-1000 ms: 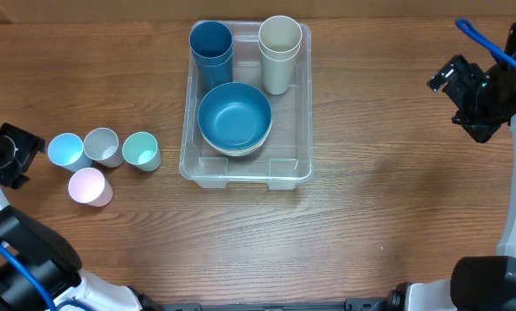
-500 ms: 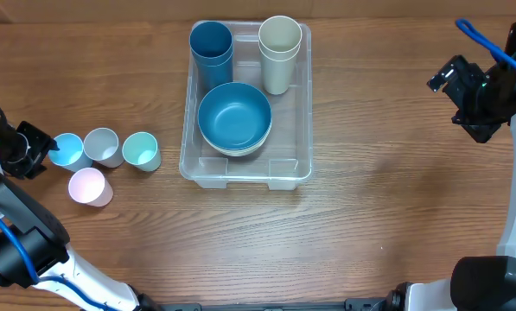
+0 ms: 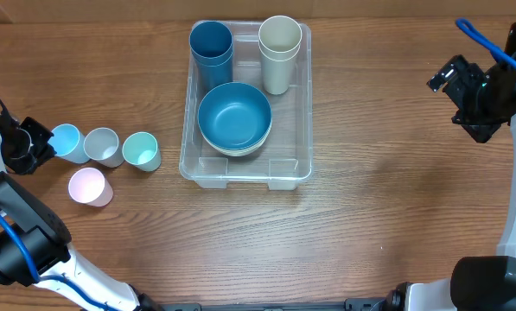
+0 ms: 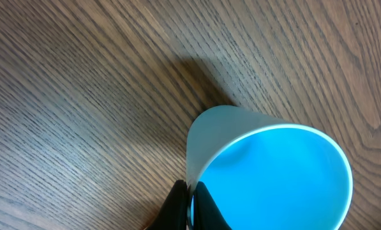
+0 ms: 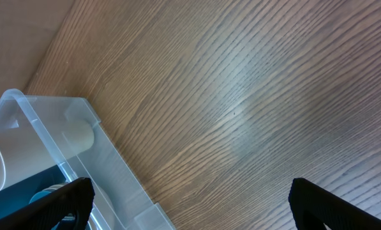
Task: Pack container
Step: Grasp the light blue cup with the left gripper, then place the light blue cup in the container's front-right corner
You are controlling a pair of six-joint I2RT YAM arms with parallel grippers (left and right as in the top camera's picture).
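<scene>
Got the container [image 3: 245,171] flat on the table [image 3: 387,199], upper centre of the overhead frame, long side running top to bottom. Inside it: dark blue cup stack [image 3: 211,45] in the upper left corner, cream cup stack [image 3: 280,43] in the upper right corner, blue bowl [image 3: 234,117] just below both, with a paler rim [image 3: 237,154] peeking out under its lower edge. At the left of the frame, well apart from the container: row of three small cups, light blue cup [image 3: 66,138], grey cup [image 3: 102,143], mint cup [image 3: 140,149], left to right and nearly touching. Pink cup [image 3: 88,185] just below the row, under the grey one. Left gripper [image 3: 43,143] at the far left edge, pinched tight on the light blue cup. In the wrist view, black fingertips [image 4: 176,207] closed on the near wall at the rim, one inside, one outside. Cannot tell whether the cup's base is on the wood or off it. Right gripper [image 5: 190,191] near the upper right edge of the overhead frame, well apart from the container, holding nothing. In its wrist view, fingers [image 5: 56,204] in the two lower corners, spread wide, bare wood between, a corner of the container at the left edge.
</scene>
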